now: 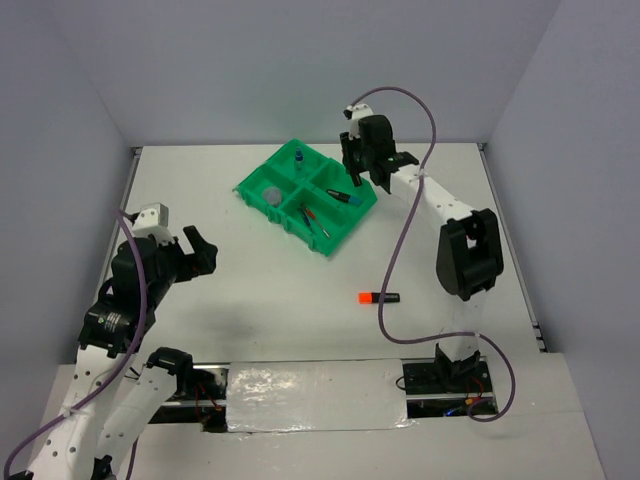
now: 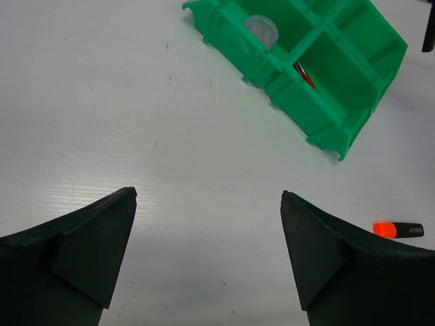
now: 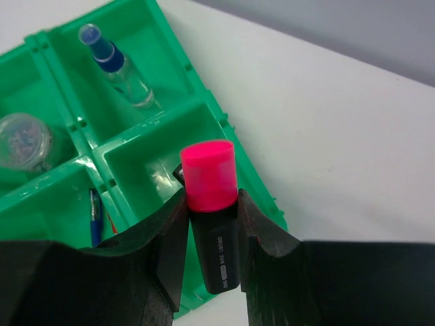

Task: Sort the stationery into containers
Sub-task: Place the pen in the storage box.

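Note:
My right gripper (image 3: 211, 201) is shut on a black highlighter with a pink cap (image 3: 208, 173) and holds it above the right compartment of the green tray (image 3: 253, 182). In the top view this gripper (image 1: 359, 177) hangs over the tray's (image 1: 251, 180) right corner. The tray holds a blue-capped bottle (image 3: 114, 63), a round grey tin (image 3: 23, 140), a blue pen (image 3: 95, 216), a red pen (image 1: 311, 216) and a blue-capped highlighter (image 1: 344, 197). An orange-capped highlighter (image 1: 378, 297) lies on the table. My left gripper (image 1: 197, 250) is open and empty, well to the left of the tray.
The left wrist view shows the open left gripper (image 2: 208, 197) above bare white table, the tray (image 2: 353, 115) far ahead and the orange-capped highlighter (image 2: 397, 230) at right. Grey walls enclose the table on three sides. The right arm's purple cable (image 1: 400, 250) hangs near the orange-capped highlighter.

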{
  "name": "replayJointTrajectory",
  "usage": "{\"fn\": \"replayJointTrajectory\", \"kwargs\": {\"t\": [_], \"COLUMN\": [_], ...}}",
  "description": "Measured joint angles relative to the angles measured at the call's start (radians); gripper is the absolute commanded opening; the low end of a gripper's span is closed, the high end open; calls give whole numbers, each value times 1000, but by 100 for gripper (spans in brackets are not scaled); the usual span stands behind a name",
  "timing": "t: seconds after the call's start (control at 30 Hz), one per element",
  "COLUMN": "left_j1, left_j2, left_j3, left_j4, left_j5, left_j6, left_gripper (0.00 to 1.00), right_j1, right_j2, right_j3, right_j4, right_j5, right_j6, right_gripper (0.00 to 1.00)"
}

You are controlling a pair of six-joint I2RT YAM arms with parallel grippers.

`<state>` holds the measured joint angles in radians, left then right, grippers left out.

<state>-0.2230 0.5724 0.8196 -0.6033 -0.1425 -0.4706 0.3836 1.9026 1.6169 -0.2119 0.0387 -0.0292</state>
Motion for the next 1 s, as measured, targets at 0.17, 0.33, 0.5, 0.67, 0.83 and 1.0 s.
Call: {"fn": "replayJointTrajectory", "kwargs": {"t": [0.17,0.33,0.5,0.67,0.83,1.0], "left_j1": [0,0,0,0,0,0], "left_j2": [-1,-1,4,1,-6,-5], "left_j3": [-1,-1,-1,-1,-1,-1], "left_j4": [0,0,0,0,1,2], "left_j5": [0,0,-1,-1,-1,2], "left_j6": [0,0,0,0,0,0], "left_gripper": [99,99,99,99,99,99], "right_j1": [0,0,0,3,60,203], "right_j2": [122,129,129,80,-217,-385], "right_j3": [147,156,157,117,-205,-423], "right_j4": [-70,-95,-119,-182,-249,-350], "right_j5": [-19,-73,-116,-160,-219,-187], "right_j6": [-23,-44,-66,-77,-100,-106], "right_gripper": [32,67,77,99,100,100]}}
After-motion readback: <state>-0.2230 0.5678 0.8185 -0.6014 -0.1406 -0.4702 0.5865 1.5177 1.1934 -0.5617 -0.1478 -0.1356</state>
